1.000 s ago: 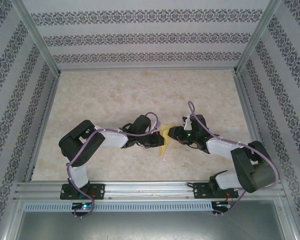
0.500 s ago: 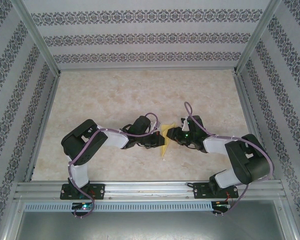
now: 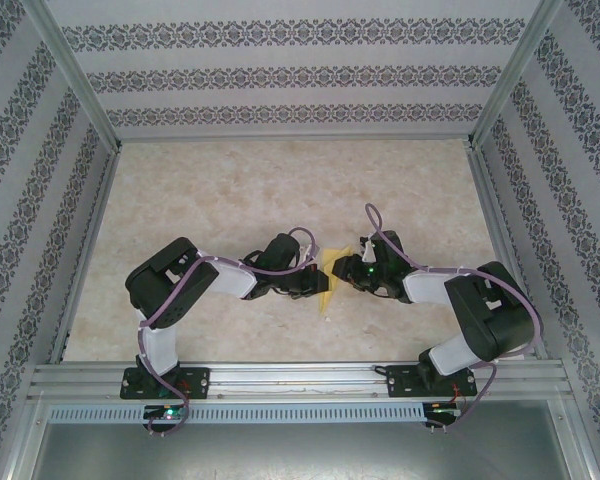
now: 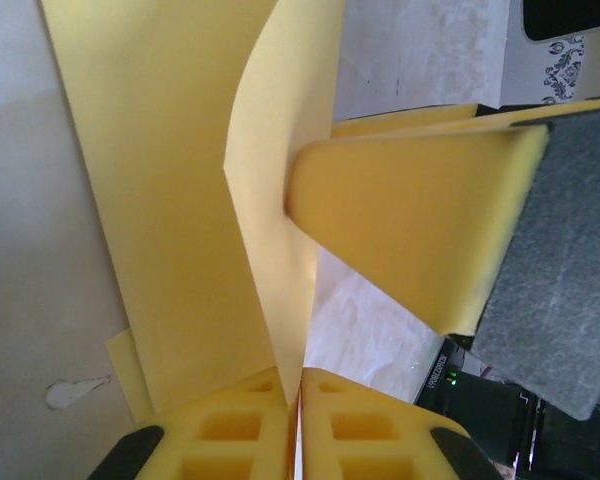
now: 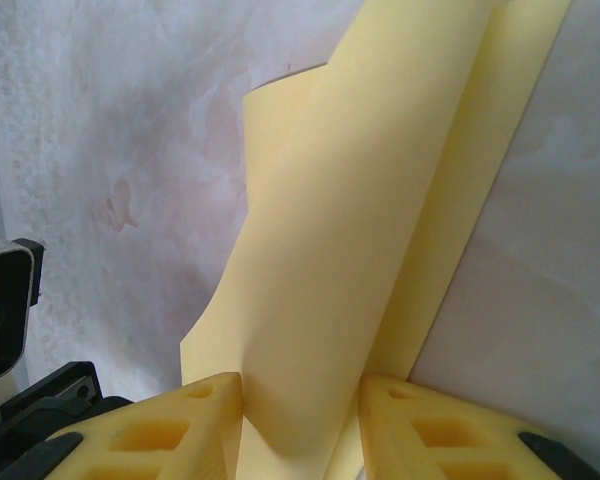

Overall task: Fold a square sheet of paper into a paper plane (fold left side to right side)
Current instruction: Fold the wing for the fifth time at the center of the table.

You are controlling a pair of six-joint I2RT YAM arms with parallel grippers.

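The square sheet of paper (image 3: 328, 276) is yellow and lies partly folded on the table between my two grippers. My left gripper (image 3: 314, 283) meets it from the left. In the left wrist view the left gripper (image 4: 300, 385) is shut on the edge of a raised flap of the paper (image 4: 170, 200), with a yellow finger of the right gripper (image 4: 410, 215) pressing the flap from the other side. My right gripper (image 3: 343, 272) comes in from the right. In the right wrist view the right gripper (image 5: 300, 400) stands open, with a curled flap of paper (image 5: 360, 200) bulging between its fingers.
The marbled tabletop (image 3: 280, 190) stretches behind the grippers. Patterned walls and aluminium posts (image 3: 75, 80) close it in on three sides. A metal rail (image 3: 300, 380) with both arm bases runs along the near edge.
My right arm has come down, nearer the table, and its jaws have narrowed a little. The left arm stays put, still pinching the flap.
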